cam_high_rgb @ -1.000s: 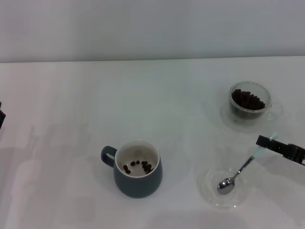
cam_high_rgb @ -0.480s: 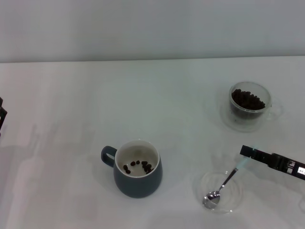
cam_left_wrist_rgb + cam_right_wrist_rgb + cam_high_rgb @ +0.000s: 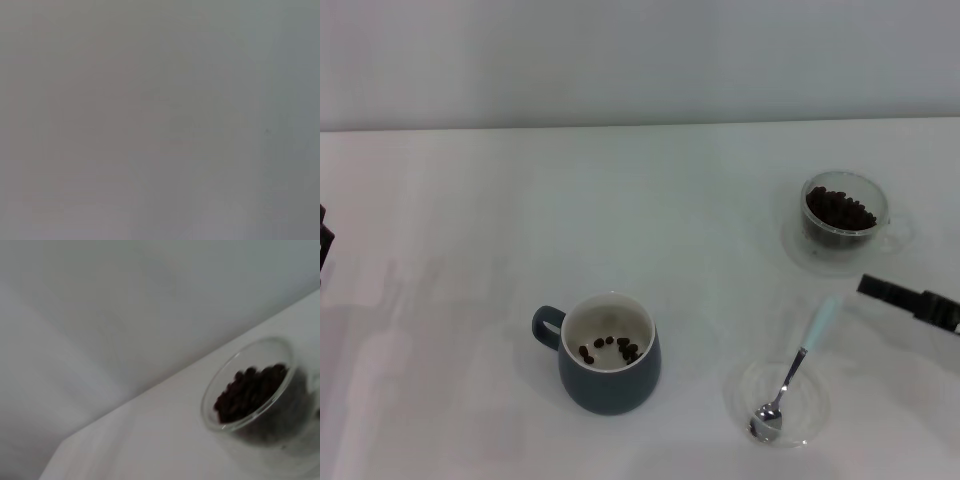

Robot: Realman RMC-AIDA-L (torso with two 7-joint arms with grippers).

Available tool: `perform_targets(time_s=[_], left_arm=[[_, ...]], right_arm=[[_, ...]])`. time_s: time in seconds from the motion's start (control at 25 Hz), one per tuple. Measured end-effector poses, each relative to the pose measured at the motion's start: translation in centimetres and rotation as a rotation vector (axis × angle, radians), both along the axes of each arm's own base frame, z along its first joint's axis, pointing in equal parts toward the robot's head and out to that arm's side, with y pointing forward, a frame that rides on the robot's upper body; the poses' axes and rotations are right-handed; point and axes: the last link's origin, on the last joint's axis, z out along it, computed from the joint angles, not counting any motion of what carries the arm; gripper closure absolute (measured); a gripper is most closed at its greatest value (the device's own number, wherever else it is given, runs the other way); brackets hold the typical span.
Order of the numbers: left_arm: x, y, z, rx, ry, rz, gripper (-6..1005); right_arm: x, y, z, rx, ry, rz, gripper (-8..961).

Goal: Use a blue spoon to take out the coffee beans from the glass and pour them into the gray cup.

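The gray cup [image 3: 608, 372] stands front centre with several coffee beans [image 3: 610, 347] on its white bottom. The glass [image 3: 845, 222], back right, holds a heap of coffee beans [image 3: 840, 209]; it also shows in the right wrist view [image 3: 252, 390]. The blue spoon [image 3: 798, 362] lies free with its bowl in the clear saucer [image 3: 810, 408] and its pale handle pointing toward my right gripper [image 3: 868, 288]. That gripper is open and empty, a little off the handle's end, at the right edge. My left gripper [image 3: 323, 240] is parked at the left edge.
The white table runs to a far edge against a grey wall [image 3: 640, 60]. The saucer sits front right, in front of the glass. The left wrist view shows only a blank grey surface.
My right gripper lowered the spoon onto the saucer, let it go, and drew back to the right and away. The spoon now rests on its own. The left arm has not moved.
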Motion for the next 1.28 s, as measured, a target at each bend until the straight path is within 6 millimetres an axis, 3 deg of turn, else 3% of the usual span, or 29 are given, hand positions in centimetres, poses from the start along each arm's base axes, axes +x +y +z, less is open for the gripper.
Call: perform_targets(time_s=[0.28,0.36,0.52,0.68,0.8,1.04,1.28], left_arm=[[-0.1,-0.1,0.0,0.001,0.000,0.004,213],[-0.1,-0.1,0.0,0.001,0.001,0.005,213],[-0.1,-0.1,0.0,0.001,0.003,0.004,212],[-0.2,-0.1,0.1,0.005,0.001,0.008,212],[-0.1,0.0,0.1,0.007,0.000,0.008,212],[-0.3,0.0,0.0,0.003,-0.002,0.021,212],[-0.3,-0.1,-0.1,0.000,-0.006,0.023,213]], right_arm=[[1.8,0.4,4.1,0.186,-0.044,-0.032,645],[2.3,0.5,5.7,0.319,-0.100,-0.010,643],[2.5,0.4,6.9,0.638,-0.355,0.056,638],[2.2,0.2,6.6,0.872,-0.675,0.077,634],[1.5,0.9,5.5,0.893,-0.808,0.111,631],[1.6,3.6,3.9,0.791,-0.874,0.083,625],[1.3,4.0,3.4,0.778,-0.869,0.079,440]])
